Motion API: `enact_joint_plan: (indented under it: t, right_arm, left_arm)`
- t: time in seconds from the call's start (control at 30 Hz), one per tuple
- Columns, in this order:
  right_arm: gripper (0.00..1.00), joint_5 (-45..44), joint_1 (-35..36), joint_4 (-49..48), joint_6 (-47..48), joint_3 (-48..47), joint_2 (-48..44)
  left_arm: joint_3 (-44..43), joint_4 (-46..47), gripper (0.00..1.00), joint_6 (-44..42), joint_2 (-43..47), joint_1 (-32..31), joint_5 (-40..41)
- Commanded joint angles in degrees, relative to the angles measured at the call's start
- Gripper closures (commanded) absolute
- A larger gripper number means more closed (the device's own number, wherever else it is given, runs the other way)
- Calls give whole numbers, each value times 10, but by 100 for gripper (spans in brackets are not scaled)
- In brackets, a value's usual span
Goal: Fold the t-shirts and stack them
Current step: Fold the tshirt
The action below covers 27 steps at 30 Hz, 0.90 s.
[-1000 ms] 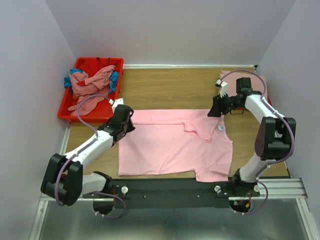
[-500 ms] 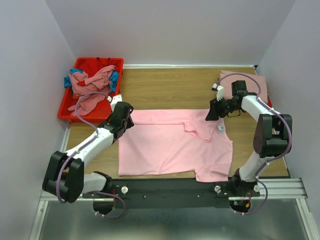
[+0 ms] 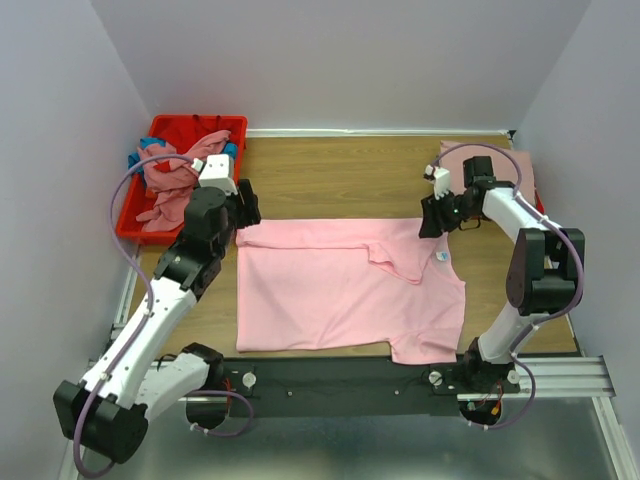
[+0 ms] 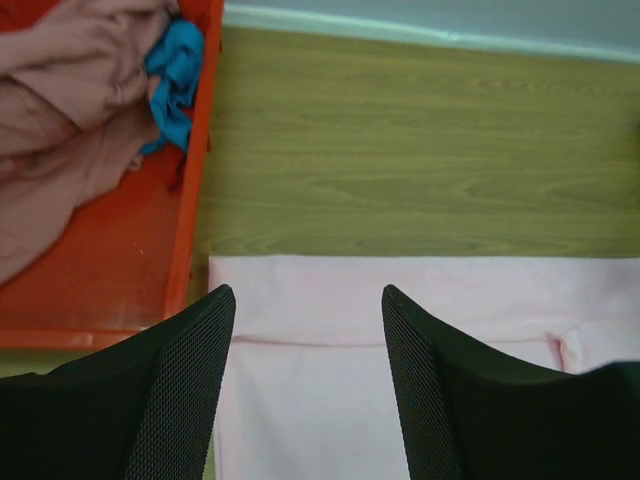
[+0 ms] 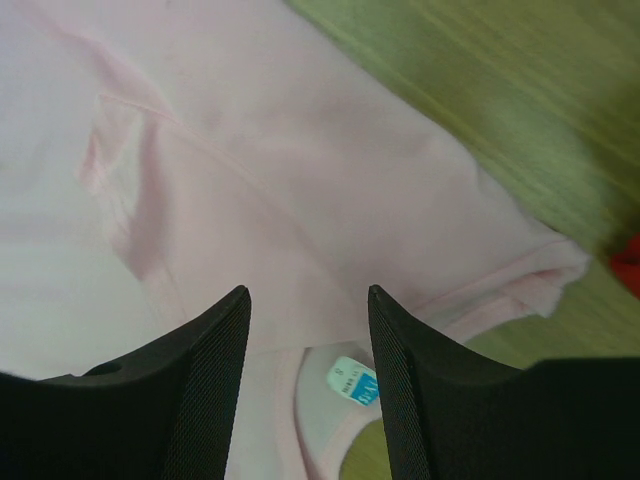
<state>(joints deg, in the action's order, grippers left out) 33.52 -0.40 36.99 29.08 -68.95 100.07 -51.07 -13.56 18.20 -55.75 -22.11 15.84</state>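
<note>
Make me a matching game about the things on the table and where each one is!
Things:
1. bright pink t-shirt
2. red bin
3. teal t-shirt
4. size tag

Places:
A. bunched up inside the red bin
B. at the far left corner of the table
C. partly folded in the middle of the table
D. at the neck of the bright pink t-shirt

Right pairs: 1-C, 2-B, 3-A, 4-D
</note>
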Motion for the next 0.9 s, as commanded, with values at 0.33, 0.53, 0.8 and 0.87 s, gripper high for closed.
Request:
enact_joint_plan:
  t: [0.33,0.53,0.8,0.87]
  right_arm:
    - [36,-214,-1,-30,-106,-27,14]
    - [34,-233,-6,-66,-140,-10,29]
    - [33,-225,-8,-90,-154,-19,63]
    - [33,-226,-8,-97,-153,-18,74]
  left_arm:
    - [86,57,25,-95,129,3,-8]
    - [84,60,25,-98,127,4,-13]
    - [84,62,25,-100,128,4,-21]
    - [84,62,25,-100,126,3,-21]
